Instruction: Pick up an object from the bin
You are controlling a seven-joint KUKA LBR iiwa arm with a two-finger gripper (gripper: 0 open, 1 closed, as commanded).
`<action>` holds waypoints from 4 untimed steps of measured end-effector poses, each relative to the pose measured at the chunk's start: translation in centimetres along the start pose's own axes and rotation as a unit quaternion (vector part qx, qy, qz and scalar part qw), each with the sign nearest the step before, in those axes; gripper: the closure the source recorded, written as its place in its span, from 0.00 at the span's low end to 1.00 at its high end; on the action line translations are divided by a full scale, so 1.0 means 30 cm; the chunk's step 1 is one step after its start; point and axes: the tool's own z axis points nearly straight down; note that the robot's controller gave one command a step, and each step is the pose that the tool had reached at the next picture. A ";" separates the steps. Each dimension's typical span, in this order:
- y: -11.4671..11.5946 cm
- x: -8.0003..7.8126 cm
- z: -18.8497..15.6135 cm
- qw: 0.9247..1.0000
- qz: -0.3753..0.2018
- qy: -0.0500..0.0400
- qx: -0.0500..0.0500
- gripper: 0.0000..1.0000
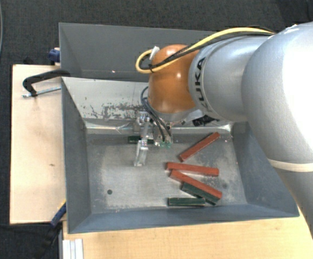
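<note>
The grey arm [264, 90] comes in from the right and covers the bin's right back corner. The bin [75, 161] has a mostly bare floor. An orange cover [169, 80] sits on the wrist, above the back wall. A small heap of sticks [194, 170], red and dark green, lies at the front right; one red stick [199, 146] lies tilted just behind it. The gripper [141, 154] points down at a dark green stick near the back wall, left of the other sticks and apart from them. If its jaws are released or clenched, I cannot tell.
</note>
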 end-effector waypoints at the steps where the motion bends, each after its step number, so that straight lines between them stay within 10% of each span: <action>1: -0.014 0.007 -0.022 1.000 -0.022 0.002 0.001 0.00; 2: -0.037 0.005 -0.076 0.997 0.082 0.000 0.000 0.00; 3: -0.035 -0.001 0.053 0.999 0.034 0.004 0.002 0.00; 4: -0.034 0.002 0.044 0.991 0.134 0.002 0.001 1.00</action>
